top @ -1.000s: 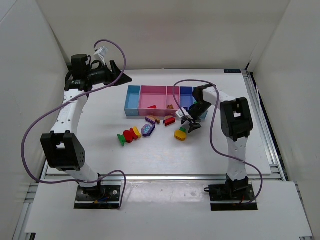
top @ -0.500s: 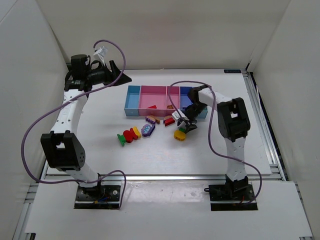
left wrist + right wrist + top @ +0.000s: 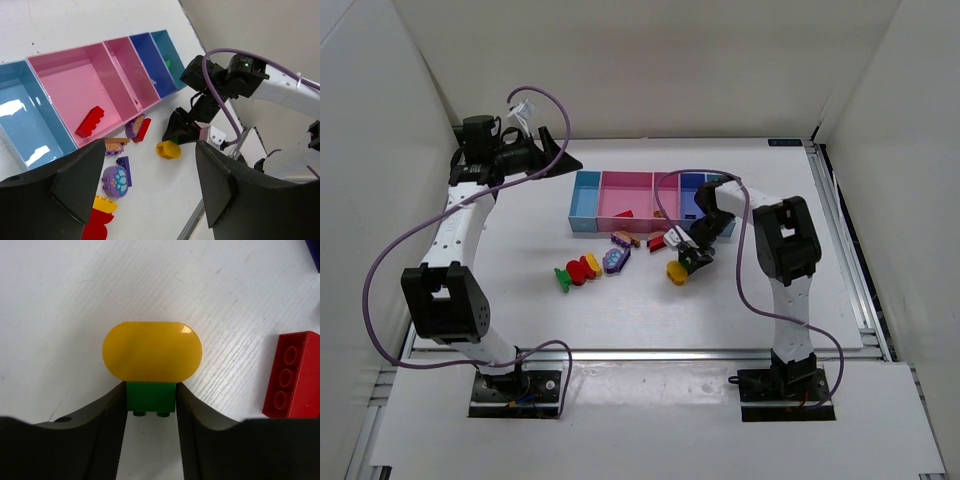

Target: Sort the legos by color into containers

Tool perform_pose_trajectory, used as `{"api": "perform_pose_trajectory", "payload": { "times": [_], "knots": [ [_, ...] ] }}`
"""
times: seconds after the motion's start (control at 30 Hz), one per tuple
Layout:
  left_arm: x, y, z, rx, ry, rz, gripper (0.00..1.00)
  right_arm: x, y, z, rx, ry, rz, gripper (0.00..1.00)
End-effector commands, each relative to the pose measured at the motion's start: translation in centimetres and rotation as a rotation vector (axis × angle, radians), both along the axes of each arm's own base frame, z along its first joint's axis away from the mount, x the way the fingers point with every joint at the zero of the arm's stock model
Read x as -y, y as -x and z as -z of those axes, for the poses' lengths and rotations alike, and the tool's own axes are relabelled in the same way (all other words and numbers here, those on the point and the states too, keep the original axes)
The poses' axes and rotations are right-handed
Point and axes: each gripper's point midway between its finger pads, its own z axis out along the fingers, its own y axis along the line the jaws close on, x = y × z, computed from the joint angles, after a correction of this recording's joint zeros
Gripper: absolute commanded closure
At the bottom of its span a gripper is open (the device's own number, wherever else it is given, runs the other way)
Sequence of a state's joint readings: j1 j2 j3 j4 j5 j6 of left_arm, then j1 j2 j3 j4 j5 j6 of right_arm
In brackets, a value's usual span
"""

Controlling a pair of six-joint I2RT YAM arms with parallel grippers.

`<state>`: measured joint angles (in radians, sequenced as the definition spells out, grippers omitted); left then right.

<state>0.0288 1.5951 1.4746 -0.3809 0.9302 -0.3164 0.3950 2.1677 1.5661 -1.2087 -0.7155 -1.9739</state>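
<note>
A yellow rounded piece (image 3: 152,351) with a green block (image 3: 150,396) on its end lies on the white table. My right gripper (image 3: 150,412) is low over it, and its jaws press both sides of the green block. The top view shows the same, with the right gripper (image 3: 689,257) on the yellow piece (image 3: 676,271). My left gripper (image 3: 560,155) is open and empty, raised high at the back left. The joined bins (image 3: 586,203) stand in a row behind the pieces. One pink bin (image 3: 54,64) holds a red brick (image 3: 90,121).
Loose pieces lie in front of the bins: a purple round piece (image 3: 616,260), a red and yellow one (image 3: 585,268), a green one (image 3: 563,277), a red brick (image 3: 658,241) and an orange-purple one (image 3: 626,238). The red brick (image 3: 290,375) lies left of my right fingers.
My right gripper has moved left to the yellow piece and closed on its green block. The piece has shifted slightly left. The left arm has barely moved.
</note>
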Motion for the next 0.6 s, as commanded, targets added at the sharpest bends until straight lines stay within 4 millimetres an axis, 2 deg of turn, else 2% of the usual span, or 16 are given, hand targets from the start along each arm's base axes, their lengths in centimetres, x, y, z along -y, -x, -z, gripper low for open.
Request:
{"api": "perform_pose_trajectory", "payload": {
  "times": [0.0, 0.23, 0.27, 0.33, 0.37, 0.4, 0.43, 0.5, 0.53, 0.57],
  "knots": [
    [0.1, 1.8, -2.6, 0.068, 0.010, 0.012, 0.17, -3.9, -0.8, -4.0, 0.622, -0.530, -0.717, 0.57],
    [0.4, 3.0, -2.0, 0.028, 0.040, 0.013, 0.17, -4.2, 0.3, -4.9, 0.618, -0.527, -0.641, 0.77],
    [0.3, 3.3, -2.2, 0.036, 0.040, 0.011, 0.17, -4.3, 0.3, -5.7, 0.622, -0.531, -0.615, 0.80],
    [0.5, 3.8, -1.6, 0.018, 0.045, 0.012, 0.18, -4.9, 0.7, -6.1, 0.634, -0.548, -0.587, 0.86],
    [0.5, 4.2, -1.6, 0.010, 0.049, 0.010, 0.18, -5.0, 0.6, -7.1, 0.640, -0.534, -0.545, 0.87],
    [0.5, 4.8, -1.2, -0.007, 0.056, 0.007, 0.18, -5.6, -0.2, -7.6, 0.687, -0.532, -0.519, 0.88],
    [0.7, 5.3, -1.1, -0.030, 0.070, 0.007, 0.18, -6.1, 0.1, -7.7, 0.681, -0.516, -0.499, 0.89],
    [1.0, 6.6, -0.2, -0.076, 0.088, 0.003, 0.19, -6.6, -0.8, -9.0, 0.670, -0.454, -0.372, 0.90],
    [1.2, 7.2, -0.1, -0.098, 0.105, 0.010, 0.19, -7.8, -2.5, -9.9, 0.751, -0.436, -0.337, 0.92],
    [1.4, 7.6, 0.1, -0.109, 0.109, 0.013, 0.19, -8.5, -3.2, -10.5, 0.760, -0.410, -0.282, 0.94]
  ]
}}
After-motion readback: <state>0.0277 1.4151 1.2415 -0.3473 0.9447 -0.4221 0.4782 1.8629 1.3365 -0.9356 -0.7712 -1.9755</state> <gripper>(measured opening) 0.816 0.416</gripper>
